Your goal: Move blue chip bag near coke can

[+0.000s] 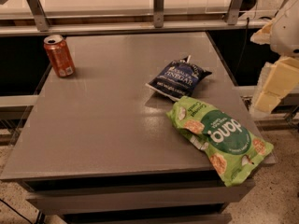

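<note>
Camera view:

- The bag (179,78) is small, crinkled and dark navy, with white lettering reading "VINEGAR" and a pale lower edge. It lies flat on the right half of the grey table (103,125), towards the back, with one crimped end pointing up and away.
- The can (59,56) is orange-red with a silver top and a white label patch. It stands upright near the table's back-left corner, well apart from the bag.
- A larger green bag (217,136) lies just in front of the navy bag, reaching the front-right corner.
- The gripper (274,85), cream-coloured, hangs off the table's right edge, clear of all items. It is open.
</note>
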Controlling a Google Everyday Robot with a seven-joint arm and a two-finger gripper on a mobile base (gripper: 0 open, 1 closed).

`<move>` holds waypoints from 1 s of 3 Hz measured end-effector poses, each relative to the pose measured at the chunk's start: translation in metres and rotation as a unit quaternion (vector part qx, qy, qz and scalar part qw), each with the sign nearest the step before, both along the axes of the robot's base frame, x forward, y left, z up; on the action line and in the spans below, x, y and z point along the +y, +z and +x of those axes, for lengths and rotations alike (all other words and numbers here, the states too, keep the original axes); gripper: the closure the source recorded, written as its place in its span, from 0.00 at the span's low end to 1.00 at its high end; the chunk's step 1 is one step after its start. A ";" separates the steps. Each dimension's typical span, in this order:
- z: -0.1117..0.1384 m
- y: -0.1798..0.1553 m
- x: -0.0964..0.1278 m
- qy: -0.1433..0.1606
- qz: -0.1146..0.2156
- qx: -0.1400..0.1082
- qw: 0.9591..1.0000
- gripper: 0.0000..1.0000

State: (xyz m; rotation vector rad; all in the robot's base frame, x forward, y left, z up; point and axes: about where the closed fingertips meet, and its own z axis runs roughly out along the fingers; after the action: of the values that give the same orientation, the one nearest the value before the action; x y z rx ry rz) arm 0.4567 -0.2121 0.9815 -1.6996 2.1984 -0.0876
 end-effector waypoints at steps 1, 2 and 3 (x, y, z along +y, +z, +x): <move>0.031 -0.004 0.012 0.004 0.032 -0.014 0.999 0.00; 0.065 -0.022 0.027 0.003 0.085 -0.026 0.996 0.00; 0.101 -0.046 0.048 0.009 0.124 -0.048 0.991 0.00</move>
State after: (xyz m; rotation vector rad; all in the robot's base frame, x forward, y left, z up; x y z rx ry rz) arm 0.5578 -0.1645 0.9355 -1.5449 2.0296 0.1014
